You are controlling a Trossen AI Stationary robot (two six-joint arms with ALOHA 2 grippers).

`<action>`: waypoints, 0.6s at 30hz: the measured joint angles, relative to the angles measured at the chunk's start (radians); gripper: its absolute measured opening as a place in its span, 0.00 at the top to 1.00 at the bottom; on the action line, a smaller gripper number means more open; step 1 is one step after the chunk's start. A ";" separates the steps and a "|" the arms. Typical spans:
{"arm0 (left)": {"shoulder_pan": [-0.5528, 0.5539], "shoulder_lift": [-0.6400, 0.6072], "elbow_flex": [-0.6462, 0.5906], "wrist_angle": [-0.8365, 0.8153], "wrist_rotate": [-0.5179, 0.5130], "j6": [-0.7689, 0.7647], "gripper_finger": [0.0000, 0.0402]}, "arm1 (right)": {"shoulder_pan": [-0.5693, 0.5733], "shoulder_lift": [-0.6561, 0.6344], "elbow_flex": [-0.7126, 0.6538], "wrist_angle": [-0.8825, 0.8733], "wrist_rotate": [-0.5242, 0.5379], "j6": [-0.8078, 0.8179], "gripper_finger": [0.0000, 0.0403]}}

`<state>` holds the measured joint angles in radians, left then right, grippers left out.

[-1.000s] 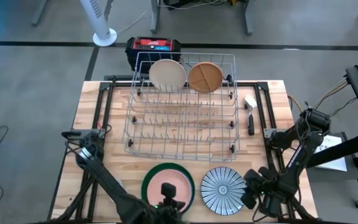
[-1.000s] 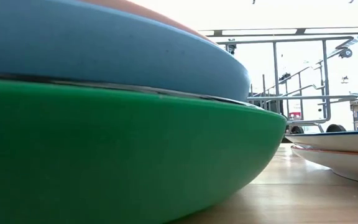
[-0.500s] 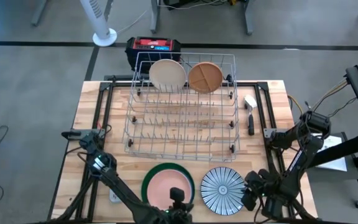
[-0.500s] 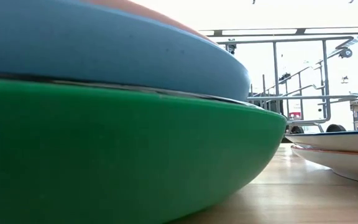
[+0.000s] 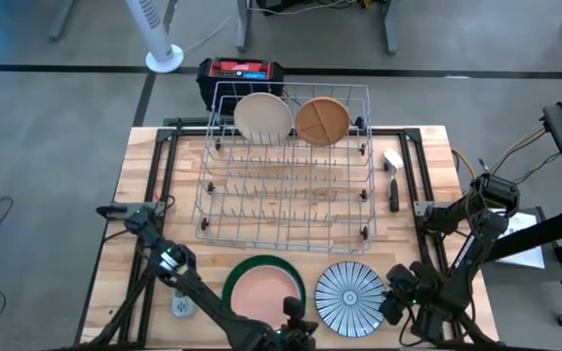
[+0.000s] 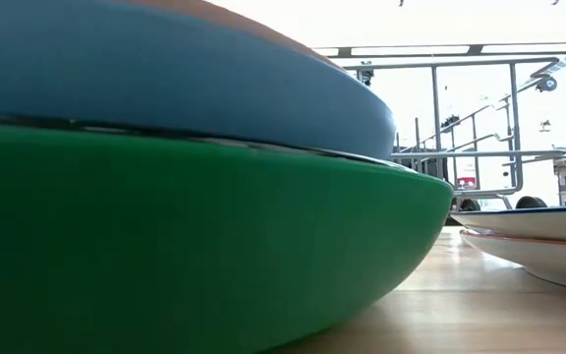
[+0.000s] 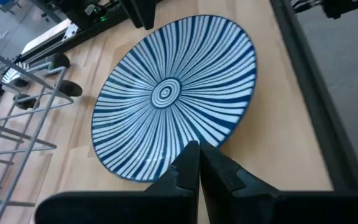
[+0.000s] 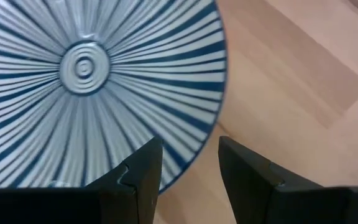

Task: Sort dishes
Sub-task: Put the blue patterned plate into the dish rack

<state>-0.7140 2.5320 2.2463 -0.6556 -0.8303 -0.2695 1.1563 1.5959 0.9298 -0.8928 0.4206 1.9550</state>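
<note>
A blue-white striped plate (image 5: pixel 351 298) lies flat on another plate near the table's front edge. To its left is a stack: a green plate (image 5: pixel 234 277) below, a blue one (image 6: pixel 165 79) on it, and a pink one (image 5: pixel 261 292) on top. A cream plate (image 5: pixel 262 117) and a tan plate (image 5: pixel 321 120) stand on edge at the far end of the wire rack (image 5: pixel 286 195). My left gripper (image 7: pixel 197 148) is shut, between the stack and the striped plate (image 7: pixel 173 93), with its tips over that plate's near-left rim. My right gripper (image 8: pixel 188 149) is open at the striped plate's right rim (image 8: pixel 194 165), one finger over the plate and one outside it.
A small grey gadget (image 5: pixel 181 304) lies on the table left of the stack. A dark-handled utensil (image 5: pixel 393 183) lies right of the rack. A red and black box (image 5: pixel 240 73) sits beyond the table's far edge. Bare wood shows between the rack and the plates.
My left gripper has moved off the pink plate toward the table's right and near edge, ending beside the striped plate. The plates have not moved.
</note>
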 joint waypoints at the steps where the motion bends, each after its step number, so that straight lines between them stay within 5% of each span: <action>1: 0.004 0.006 0.001 0.001 0.000 0.000 1.00 | 0.000 0.000 -0.006 -0.001 0.000 0.007 0.63; 18: 0.060 0.064 0.005 0.101 0.059 -0.031 1.00 | -0.001 0.011 -0.111 0.160 0.083 0.028 0.62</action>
<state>-0.6543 2.5964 2.2509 -0.5546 -0.7716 -0.3007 1.1557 1.6073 0.8183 -0.7326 0.5038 1.9827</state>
